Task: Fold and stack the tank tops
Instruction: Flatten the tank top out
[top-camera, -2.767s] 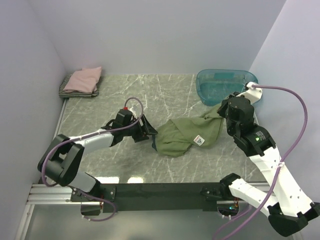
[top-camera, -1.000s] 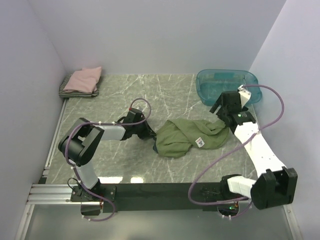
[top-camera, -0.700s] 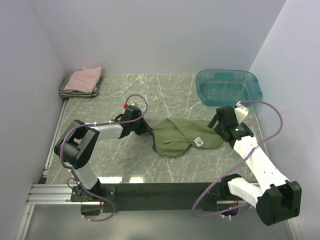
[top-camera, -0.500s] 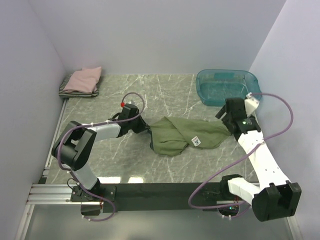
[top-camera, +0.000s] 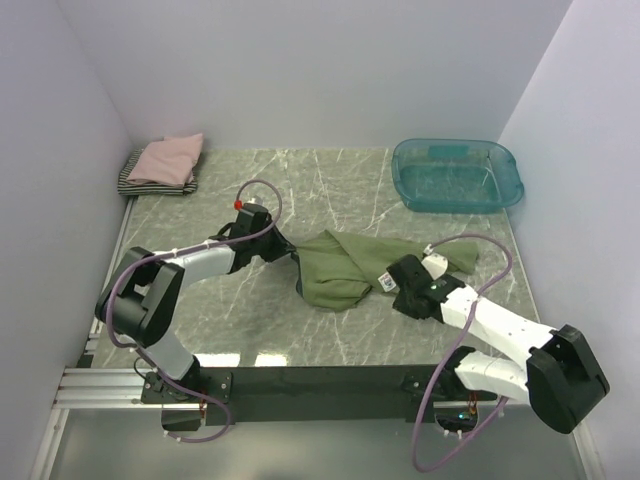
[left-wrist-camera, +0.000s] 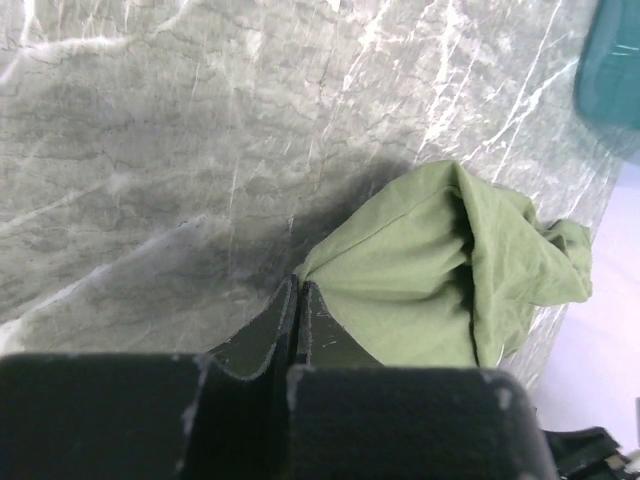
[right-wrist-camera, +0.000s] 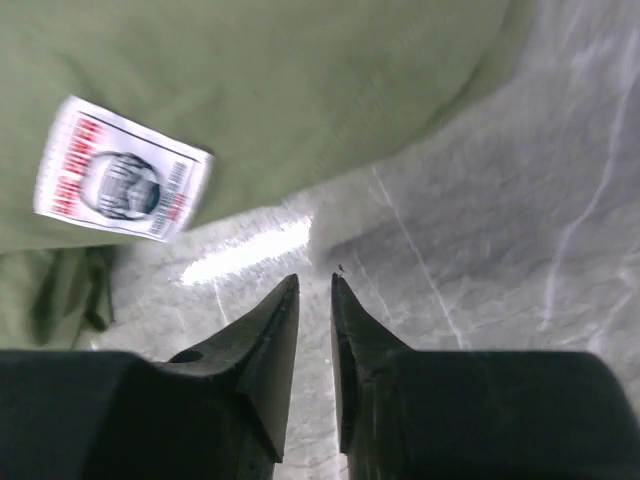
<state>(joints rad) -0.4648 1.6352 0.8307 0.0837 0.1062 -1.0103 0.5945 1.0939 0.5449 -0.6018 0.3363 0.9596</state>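
Olive-green cloth is lying bunched in the middle of the top view: the green top (top-camera: 345, 268) is resting crumpled on the tabletop (top-camera: 250, 195), not yet spread flat, with folds running across it and a white label (top-camera: 383, 281) showing at its lower right edge. The left fingers (left-wrist-camera: 285, 318) are pressing shut on its left corner, as the left wrist view is showing, and the cloth is fanning out toward the upper right from that pinch. The right fingers (right-wrist-camera: 272, 325) are standing only a narrow gap apart and gripping nothing. They are sitting low over bare tabletop just below the hem, with the label at the upper left of that view, near but not touching them. In the upper left corner of the top view a pink top (top-camera: 168, 158) is lying folded on a striped top (top-camera: 133, 175), so two pieces are already looking folded and stacked. The tub (top-camera: 457, 175) is sitting at the upper right, and I am not making out any cloth in it. By my reading the work is running past halfway: only the green top is remaining, and it is needing everything, namely spreading out, folding, then carrying across to the pile at the upper left. The next step is probably calling for the right fingers to take the hem, so that both arms can be drawing the cloth flat.
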